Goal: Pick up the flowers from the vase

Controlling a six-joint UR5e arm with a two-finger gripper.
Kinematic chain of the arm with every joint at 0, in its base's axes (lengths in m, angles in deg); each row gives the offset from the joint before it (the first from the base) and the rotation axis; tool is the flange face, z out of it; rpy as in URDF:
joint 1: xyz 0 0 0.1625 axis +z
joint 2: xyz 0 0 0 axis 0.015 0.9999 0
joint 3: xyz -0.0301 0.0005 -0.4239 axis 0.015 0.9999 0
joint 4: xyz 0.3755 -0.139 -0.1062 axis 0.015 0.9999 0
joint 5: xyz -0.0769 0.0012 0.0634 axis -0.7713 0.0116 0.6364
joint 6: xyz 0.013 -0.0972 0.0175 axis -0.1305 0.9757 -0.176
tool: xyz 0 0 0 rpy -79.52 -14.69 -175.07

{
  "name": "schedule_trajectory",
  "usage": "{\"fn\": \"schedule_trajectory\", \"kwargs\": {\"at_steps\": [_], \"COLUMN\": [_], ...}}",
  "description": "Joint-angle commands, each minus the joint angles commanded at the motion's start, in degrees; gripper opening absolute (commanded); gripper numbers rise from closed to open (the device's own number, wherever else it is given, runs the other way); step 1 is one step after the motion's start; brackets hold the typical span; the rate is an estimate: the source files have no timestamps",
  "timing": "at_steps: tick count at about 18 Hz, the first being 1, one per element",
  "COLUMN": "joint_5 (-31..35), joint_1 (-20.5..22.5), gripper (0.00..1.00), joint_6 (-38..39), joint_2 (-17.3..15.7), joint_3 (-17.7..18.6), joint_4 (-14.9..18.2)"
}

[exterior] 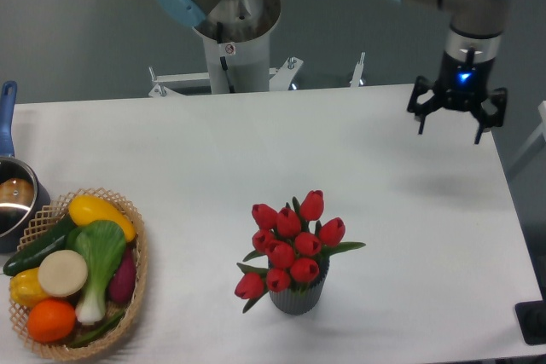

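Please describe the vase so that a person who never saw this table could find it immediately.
On the white table, look at the front edge, a little right of the middle, far right of the wicker basket of vegetables. The vase is a small dark grey cylinder with ribbed sides. It alone holds the flowers, a bunch of red tulips wider than itself.

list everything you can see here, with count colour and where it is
flowers: one bunch, red buds with green leaves, standing in the vase
vase: one, dark grey, near edge of table, centre-right
table: one, white
basket: one, tan wicker, near left corner, full of mixed vegetables
pot: one, metal with blue handle, left edge
black object: one, near right corner, partly cut off
gripper: one, black, fingers spread, above far right of table, holding nothing
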Motion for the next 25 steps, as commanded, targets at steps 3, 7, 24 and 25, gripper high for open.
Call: {"fn": "schedule_trajectory", "kwargs": {"at_steps": [3,7,24,25], "joint_5": [-6.5,-7.4,-32.9,-32.9], "joint_1": [-1.0,-6.4,-13.9,-14.4], "gripper": [1.0,1.0,1.0,1.0], "joint_6": [0.4,-0.2,-0.2,-0.2], "joint_2": [-0.3,1.0,13.7,13.9], "joint_3": [0.1,-0.8,-9.8,-10.1], "joint_4": [0.0,-0.1,-0.4,-0.4]}}
